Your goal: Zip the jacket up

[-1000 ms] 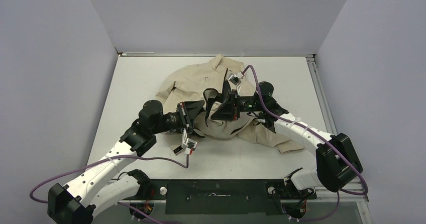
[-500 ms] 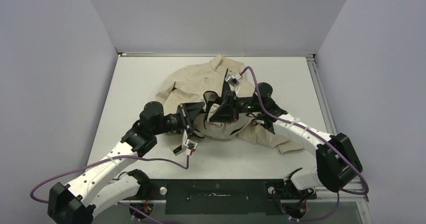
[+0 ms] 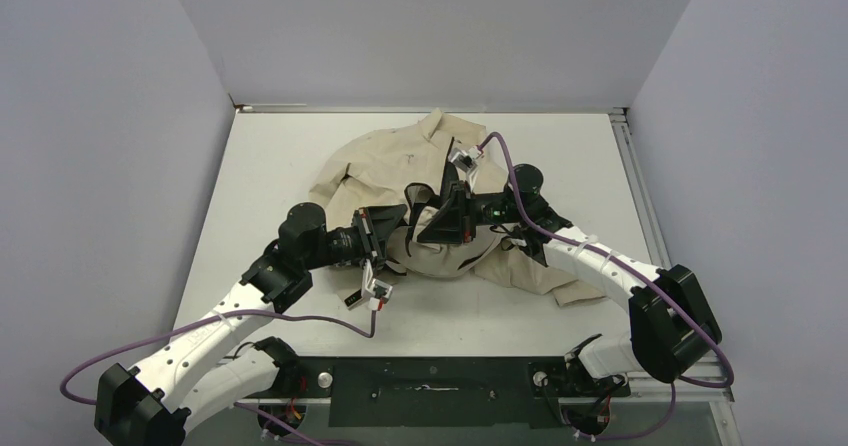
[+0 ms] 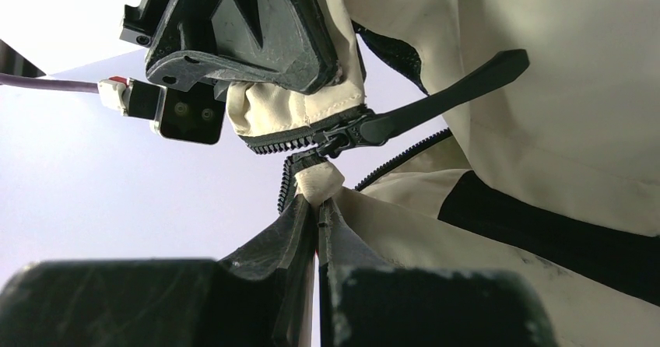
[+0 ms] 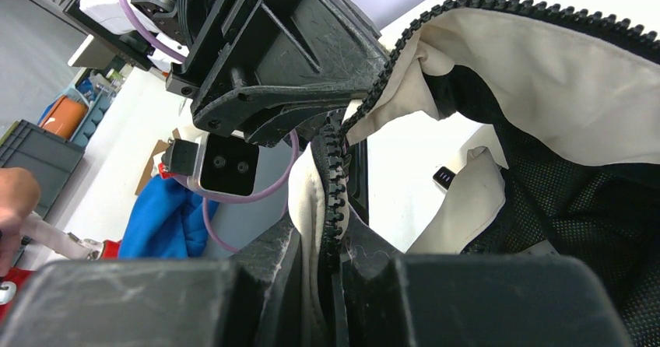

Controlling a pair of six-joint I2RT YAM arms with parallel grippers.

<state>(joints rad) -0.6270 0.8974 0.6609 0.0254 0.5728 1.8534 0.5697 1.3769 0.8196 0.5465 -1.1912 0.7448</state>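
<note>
Jacket (image 3: 390, 161) held at the zipper by both my grippers, bunched on the table (image 3: 270, 156).

My left gripper (image 4: 317, 207) is clamped on the cream end of one zipper tape. The slider (image 4: 339, 138) sits just beyond my fingertips, with its black pull tab (image 4: 447, 90) sticking out to one side. My right gripper (image 5: 331, 234) is pinched tight on the other front edge, and the zipper teeth (image 5: 336, 168) run up from between its fingers. The two grippers face each other, close together over the garment. Black mesh lining (image 5: 576, 207) shows beside my right fingers.
</note>
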